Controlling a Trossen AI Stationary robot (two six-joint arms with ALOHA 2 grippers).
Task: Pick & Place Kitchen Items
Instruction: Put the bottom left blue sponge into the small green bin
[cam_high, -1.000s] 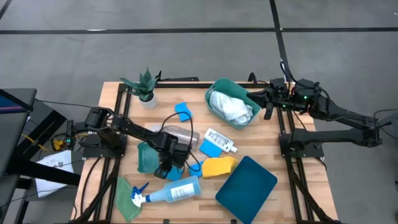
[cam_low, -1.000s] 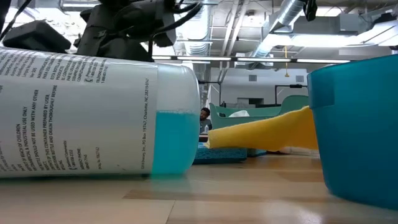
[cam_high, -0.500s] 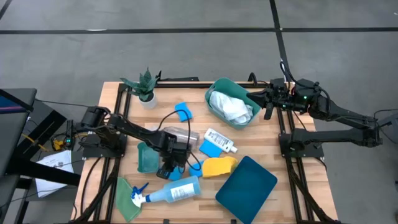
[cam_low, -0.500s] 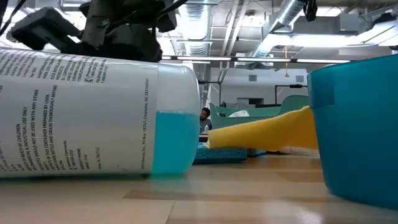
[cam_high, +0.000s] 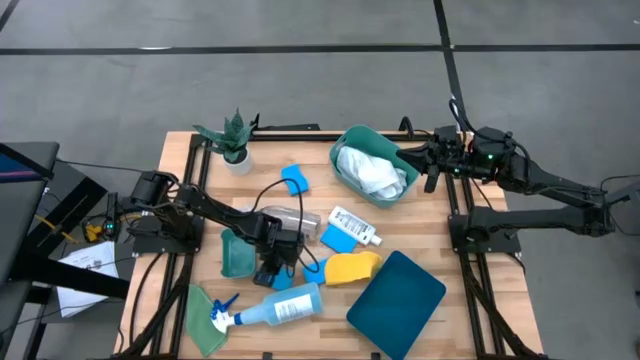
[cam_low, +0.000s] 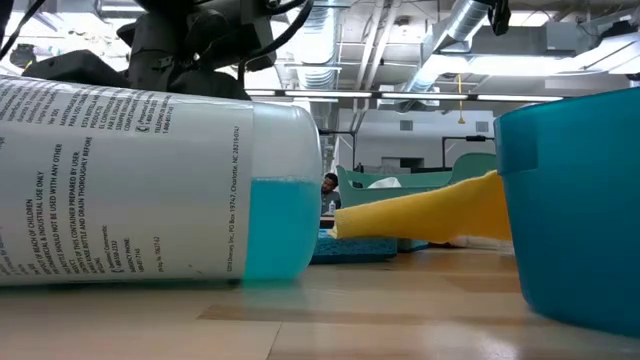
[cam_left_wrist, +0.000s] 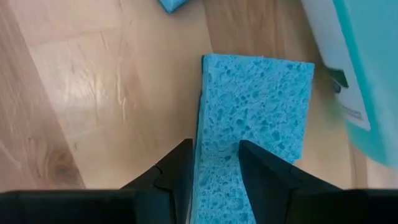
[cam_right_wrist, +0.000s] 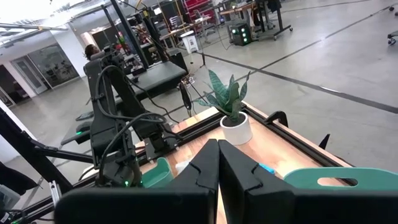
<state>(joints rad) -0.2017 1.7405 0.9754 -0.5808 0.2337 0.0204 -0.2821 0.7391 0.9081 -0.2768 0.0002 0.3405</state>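
lowering over blue sponge (cam_left_wrist: 249, 137), left end effector (cam_left_wrist: 214, 165)

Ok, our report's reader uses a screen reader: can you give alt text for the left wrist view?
The left gripper has its two dark fingers part open over the edge of a blue sponge lying on the wooden table. A pale-blue spray bottle lies along one side, and the corner of another blue sponge shows at the frame's edge.

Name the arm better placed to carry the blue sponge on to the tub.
Left, probably. The left gripper is already part open over the blue sponge beside the spray bottle. The right gripper is shut and empty, waiting beside the teal tub at the table's far right.
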